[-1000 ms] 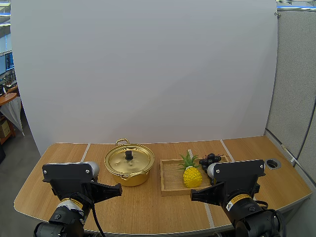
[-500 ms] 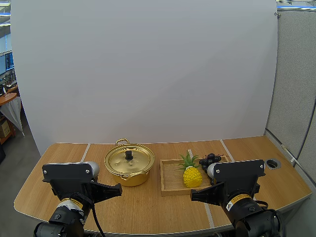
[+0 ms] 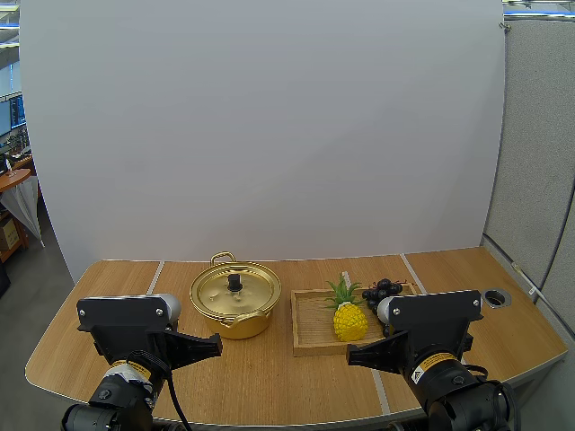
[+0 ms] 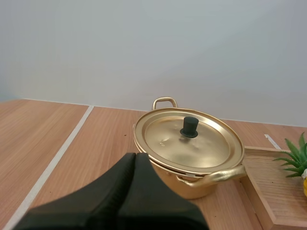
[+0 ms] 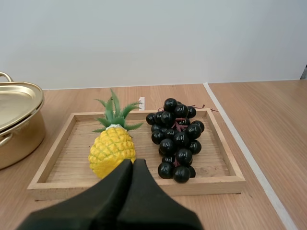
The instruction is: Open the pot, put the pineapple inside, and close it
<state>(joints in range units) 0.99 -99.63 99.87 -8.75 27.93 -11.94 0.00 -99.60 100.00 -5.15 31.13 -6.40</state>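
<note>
Nothing had shifted over the last second: your two arms sat at the near edge of the table exactly as before, and pot, tray and fruit kept their places; by my reading the task had not begun, and the first step, lifting the lid, was all ahead of you. Your left gripper had its fingers pressed together into one dark wedge, holding nothing; your right gripper was the same, closed up and empty. The gold pot stood on the table with its lid seated and the black knob upright in the lid's middle; it lay just ahead of the left tips, apart from them, no contact. The pineapple rested in the wooden tray on the side nearer the pot, crown pointing away from you; whether it stood or lay, I could not tell. The bunch of black grapes sat just beside it in the same tray; the pineapple was just beyond the right tips, untouched. You would likely have needed the left fingers parted before they could take the knob.
</note>
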